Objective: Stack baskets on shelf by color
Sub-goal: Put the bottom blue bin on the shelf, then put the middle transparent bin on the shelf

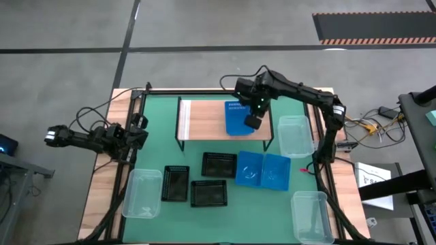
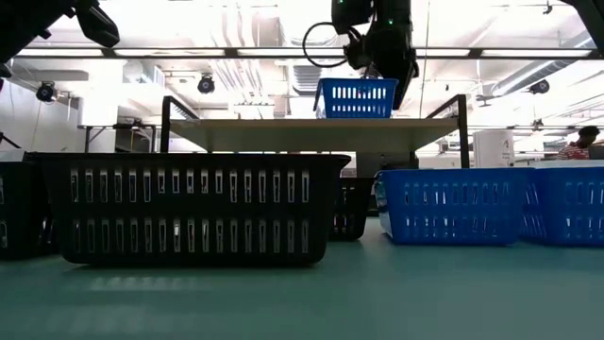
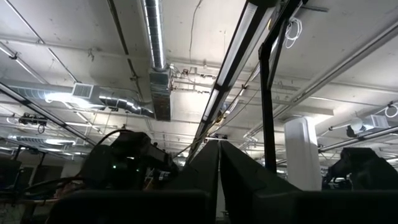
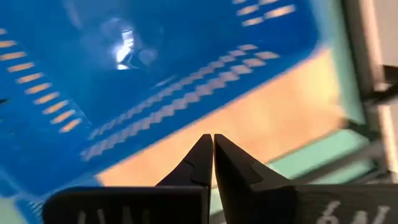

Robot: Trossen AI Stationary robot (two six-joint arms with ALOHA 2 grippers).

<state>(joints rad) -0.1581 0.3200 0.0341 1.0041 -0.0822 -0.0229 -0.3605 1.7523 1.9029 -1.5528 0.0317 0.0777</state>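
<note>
Grey concrete floor [image 1: 204, 24] with a striped mat [image 1: 371, 27]; overhead, silver ducting [image 3: 155, 56] and, apparently, strip lights [image 3: 233, 68].

One blue perforated basket [image 1: 237, 118] is seen upright on the shelf [image 1: 204, 120], toward the right end of its wood-grain board. On the green desk in front, two more blue baskets [image 1: 263, 170] are set side by side, touching. Three black mesh baskets [image 1: 200, 182] are clustered to their left. Clear tubs are placed at near left [image 1: 142, 193], near right [image 1: 312, 216] and right of the shelf [image 1: 295, 135].
</note>
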